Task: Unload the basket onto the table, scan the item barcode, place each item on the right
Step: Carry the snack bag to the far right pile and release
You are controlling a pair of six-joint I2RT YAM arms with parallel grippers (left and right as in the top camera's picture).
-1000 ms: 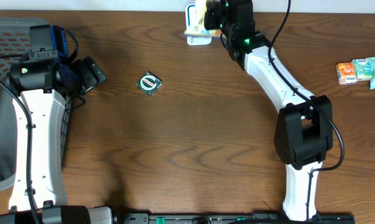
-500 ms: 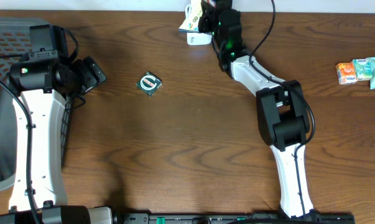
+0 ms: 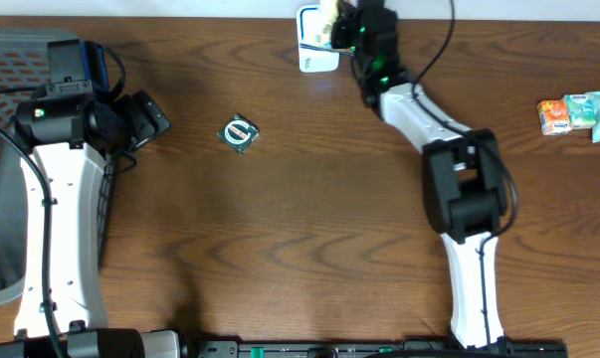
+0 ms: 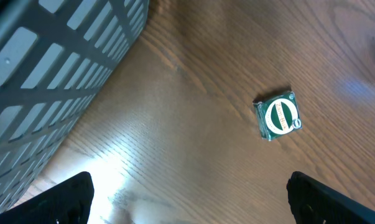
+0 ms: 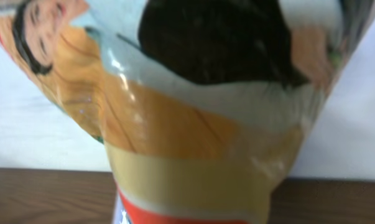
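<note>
The item, a snack packet (image 3: 326, 22) printed with a face and orange, yellow and red bands, hangs at the table's far edge. It is right above a white scanner (image 3: 315, 56). My right gripper (image 3: 343, 26) is shut on it. In the right wrist view the packet (image 5: 193, 124) fills the frame and hides my fingers; no barcode shows on the side I see. My left gripper (image 3: 152, 115) stands wide open at the left beside the basket, with nothing between its fingers (image 4: 63, 199).
A small green packet with a round label (image 3: 240, 132) (image 4: 277, 116) lies on the wood right of the left gripper. A grey mesh basket (image 3: 1, 149) (image 4: 50, 74) fills the left edge. Several small colourful packets (image 3: 576, 112) sit at the far right.
The right arm swung the packet left over the scanner and has come back slightly right; its elbow has shifted. The left arm and green packet have not moved.
</note>
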